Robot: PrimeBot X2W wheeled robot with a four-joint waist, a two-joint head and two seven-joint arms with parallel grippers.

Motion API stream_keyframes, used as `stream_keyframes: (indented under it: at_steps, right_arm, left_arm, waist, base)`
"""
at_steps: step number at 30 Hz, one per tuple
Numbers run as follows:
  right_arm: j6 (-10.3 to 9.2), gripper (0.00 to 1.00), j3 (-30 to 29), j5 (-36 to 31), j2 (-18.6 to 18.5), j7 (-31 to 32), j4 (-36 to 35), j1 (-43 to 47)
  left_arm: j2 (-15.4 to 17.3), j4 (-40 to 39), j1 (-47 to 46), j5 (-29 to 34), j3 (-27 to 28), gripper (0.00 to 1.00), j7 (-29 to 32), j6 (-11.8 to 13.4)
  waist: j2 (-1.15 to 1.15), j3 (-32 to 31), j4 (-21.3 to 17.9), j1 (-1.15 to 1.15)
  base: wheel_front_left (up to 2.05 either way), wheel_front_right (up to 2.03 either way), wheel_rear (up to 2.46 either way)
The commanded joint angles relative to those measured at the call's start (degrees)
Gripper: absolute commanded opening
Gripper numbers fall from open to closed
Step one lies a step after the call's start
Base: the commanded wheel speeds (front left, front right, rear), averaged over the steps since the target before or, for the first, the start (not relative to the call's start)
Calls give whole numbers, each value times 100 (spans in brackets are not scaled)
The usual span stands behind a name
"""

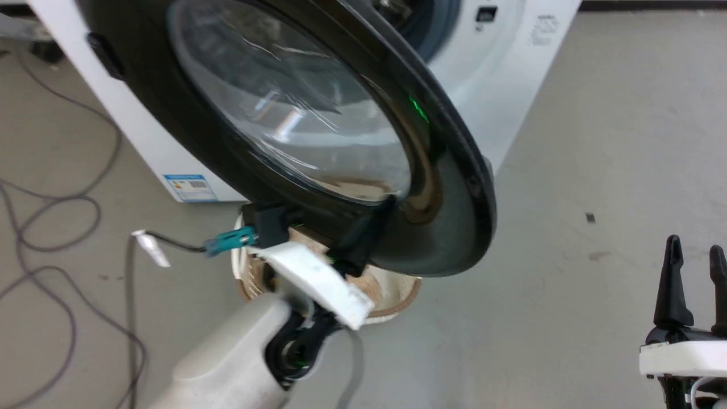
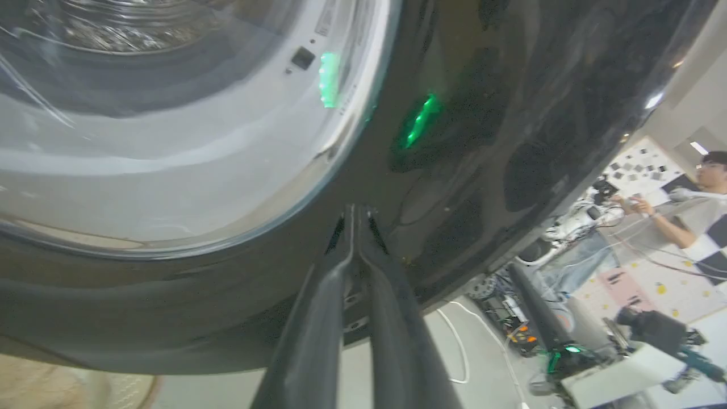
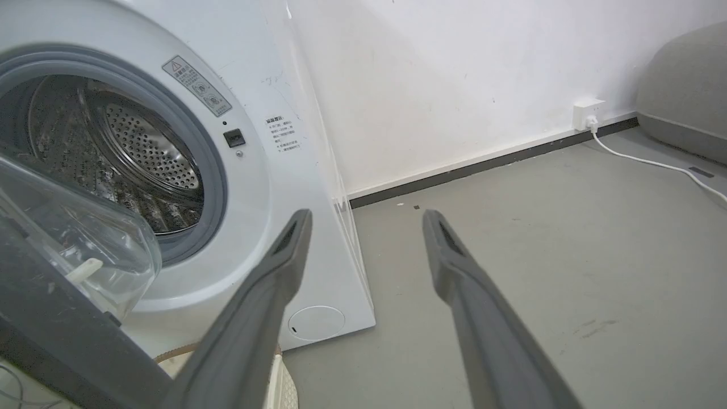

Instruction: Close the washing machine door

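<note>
Your left pincer (image 2: 356, 213) is sitting fully closed, both long fingers pressed together with nothing between them. Its tips are touching the glossy black ring of the washing machine door (image 2: 511, 113), just below the edge of the clear glass bowl. From the head view, the same pincer (image 1: 366, 233) is reaching up in front of the door's lower rim, with the pale forearm rising from the lower left.

Your right pincer (image 3: 366, 218) is hanging with its fingers spread wide, holding nothing, low on the right and well apart from the door.

The door (image 1: 448, 227) is standing partly open, swung out from the front of the washing machine (image 1: 511, 85) and hinged on your left. Its free edge is pointing toward your right. Through the right wrist view you are seeing the gap: the steel drum (image 3: 142, 153) and grey gasket (image 3: 218, 170) are showing behind the door's glass bowl.

A cream basket (image 1: 397, 295) is sitting on the floor (image 1: 568, 295) under the door's lower edge. Loose cables (image 1: 57, 199) are lying on the floor to your left. A blue sticker (image 1: 190, 187) is showing low on the machine. A person (image 2: 704, 216) is standing off to one side in the left wrist view.
</note>
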Motion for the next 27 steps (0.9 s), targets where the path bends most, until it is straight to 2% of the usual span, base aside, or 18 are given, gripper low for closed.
stream_keyframes:
  at_steps: [1,4,5,8,11,16,20,27]
  right_arm:
    - [5,100,22,-35,-4,-25,-116,96]
    - [5,100,-13,-93,-4,-25,-296,117]
    - [5,100,-13,-93,-4,-25,-296,117]
    - [5,100,-67,-149,-4,-25,-480,65]
    - [5,100,-81,-225,-4,-25,-706,3]
    - [5,100,-35,-392,-4,-25,-1126,-128]
    - [5,100,159,-715,-4,-25,-1539,-309]
    - [5,100,707,-816,-24,-25,-2017,-635]
  left_arm:
    - [89,207,-68,488,48,100,-208,95]
    - [94,240,-69,1434,400,100,-316,659]
    - [94,240,-69,1434,400,100,-316,659]
    - [22,-192,161,2558,1099,100,-322,1202]
    - [42,-699,511,3683,1567,100,-324,1665]
    - [122,-1344,1104,4989,2187,100,-325,2245]
    - [49,-1625,1622,5300,2781,100,-325,2429]
    - [-99,-1984,2574,5856,3567,100,-325,2632]
  waist:
    - [0,-199,183,0]
    - [0,-341,341,0]
    - [0,-341,341,0]
    - [0,-449,473,0]
    - [0,-568,589,0]
    - [0,-729,779,0]
    - [0,-812,903,0]
    - [0,-962,1120,0]
  base:
    - [0,0,0]
    - [0,0,0]
    - [0,0,0]
    - [0,0,0]
    - [0,0,0]
    - [0,0,0]
    - [0,0,0]
    - [0,0,0]
